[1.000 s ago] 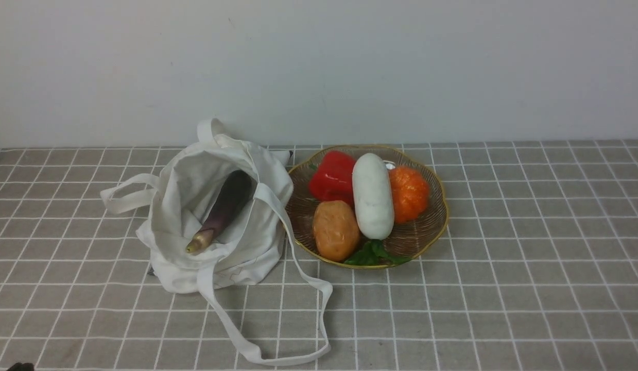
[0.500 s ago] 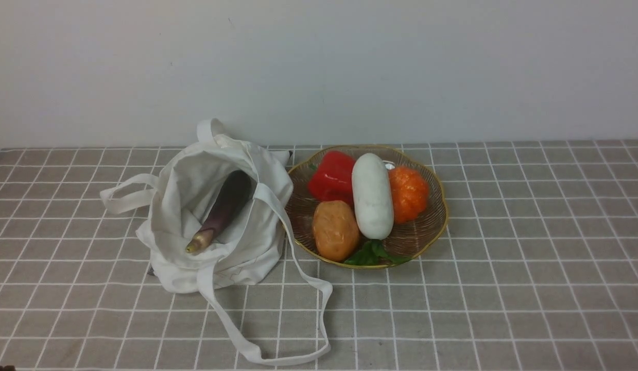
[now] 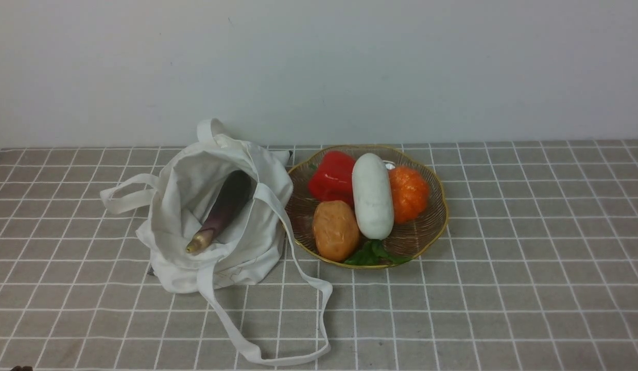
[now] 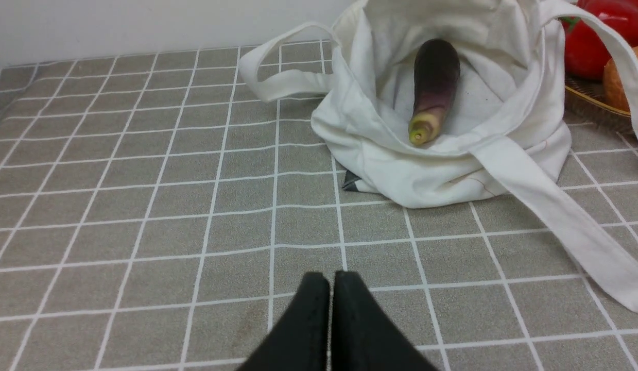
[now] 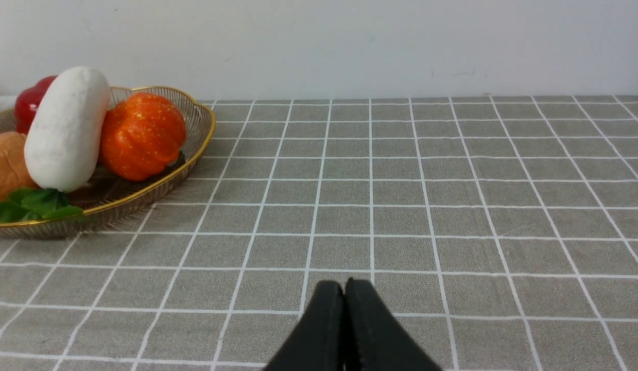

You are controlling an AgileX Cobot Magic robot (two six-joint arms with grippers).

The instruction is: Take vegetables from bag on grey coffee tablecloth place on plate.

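Observation:
The off-white cloth bag (image 3: 216,242) lies open on the grey checked tablecloth (image 3: 504,288), left of the plate. A dark purple eggplant (image 3: 223,206) rests inside it, pale stem toward me; the left wrist view shows the eggplant (image 4: 433,87) in the bag (image 4: 452,170) too. The white radish (image 3: 372,195) lies on the gold-rimmed plate (image 3: 438,226), its green leaves (image 3: 373,253) at the near rim. My left gripper (image 4: 331,281) is shut and empty, low over the cloth short of the bag. My right gripper (image 5: 344,288) is shut and empty, to the right of the plate (image 5: 195,149) and radish (image 5: 66,129).
A red pepper (image 3: 333,176), an orange pumpkin (image 3: 409,193) and a brown potato (image 3: 335,230) share the plate with the radish. A long bag strap (image 3: 298,330) loops over the cloth toward the near edge. A pale wall (image 3: 319,67) stands behind the table.
A dark bit of the left arm at the lower-left corner of the front view has barely moved. Bag, eggplant and plate have not moved.

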